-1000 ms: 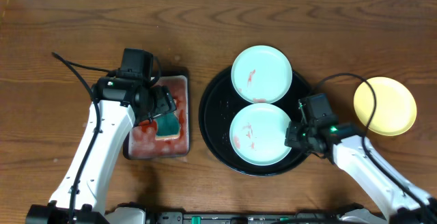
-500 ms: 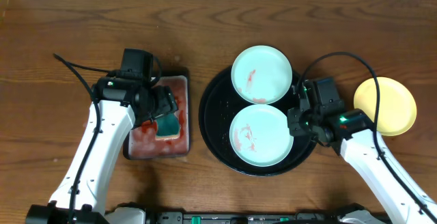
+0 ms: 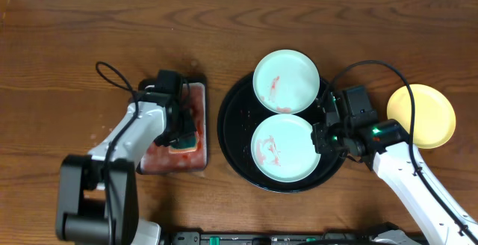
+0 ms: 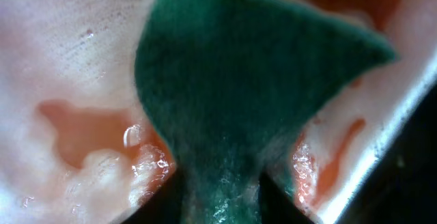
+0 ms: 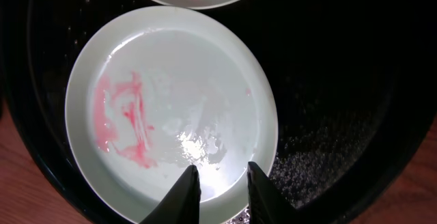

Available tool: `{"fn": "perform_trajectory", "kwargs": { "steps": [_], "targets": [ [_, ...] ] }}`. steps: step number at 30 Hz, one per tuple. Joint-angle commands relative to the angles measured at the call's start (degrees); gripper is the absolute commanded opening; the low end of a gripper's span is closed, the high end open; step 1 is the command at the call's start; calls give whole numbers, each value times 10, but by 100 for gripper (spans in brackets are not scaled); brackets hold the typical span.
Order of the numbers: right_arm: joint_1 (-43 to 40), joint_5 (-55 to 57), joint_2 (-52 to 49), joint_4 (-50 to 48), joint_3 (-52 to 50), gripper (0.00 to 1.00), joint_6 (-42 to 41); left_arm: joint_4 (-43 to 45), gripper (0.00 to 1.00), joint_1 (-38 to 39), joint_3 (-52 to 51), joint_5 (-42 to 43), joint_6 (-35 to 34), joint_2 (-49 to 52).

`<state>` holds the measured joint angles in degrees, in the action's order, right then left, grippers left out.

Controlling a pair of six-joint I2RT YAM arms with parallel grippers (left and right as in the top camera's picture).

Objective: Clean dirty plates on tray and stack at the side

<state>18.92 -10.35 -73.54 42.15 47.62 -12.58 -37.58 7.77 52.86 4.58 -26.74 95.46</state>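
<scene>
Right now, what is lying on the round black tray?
A far plate and a near plate, both pale and smeared red, lie on the tray. The tray floor beneath them is covered; I cannot see it.

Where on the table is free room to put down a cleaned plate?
Bare wood: the wide band along the far edge, behind the round tray and yellow plate; also the left end beyond the small tray. Crowded: the round tray, filled by two plates.

Overhead: bright, even light from above, faint soft shadows on the tabletop (image 3: 75,21), sharp except for the blurred left arm. Left wrist: extreme close-up, sponge (image 4: 252,80) blurred, wet glints on foam (image 4: 61,33). Right wrist: glare spot on mint plate (image 5: 171,80), tray (image 5: 328,80) underexposed.
</scene>
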Motion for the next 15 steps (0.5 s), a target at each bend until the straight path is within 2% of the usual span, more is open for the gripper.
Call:
{"fn": "perform_trajectory", "kwargs": {
  "steps": [1,6,8,10,15],
  "targets": [
    [-5,-5,5,2,8,20,-7,13,8,1,-6,-5,1,52],
    [-5,14,6,21,8,16,-7,-1,7,1,2,-5,3,42],
    [-8,47,6,26,8,14,-33,-24,7,1,16,-5,19,28],
    [-22,74,5,27,8,13,-70,-51,7,1,36,-5,37,0],
    [-82,59,0,24,6,15,-79,-98,8,7,72,-6,70,-89]
  ]
}}
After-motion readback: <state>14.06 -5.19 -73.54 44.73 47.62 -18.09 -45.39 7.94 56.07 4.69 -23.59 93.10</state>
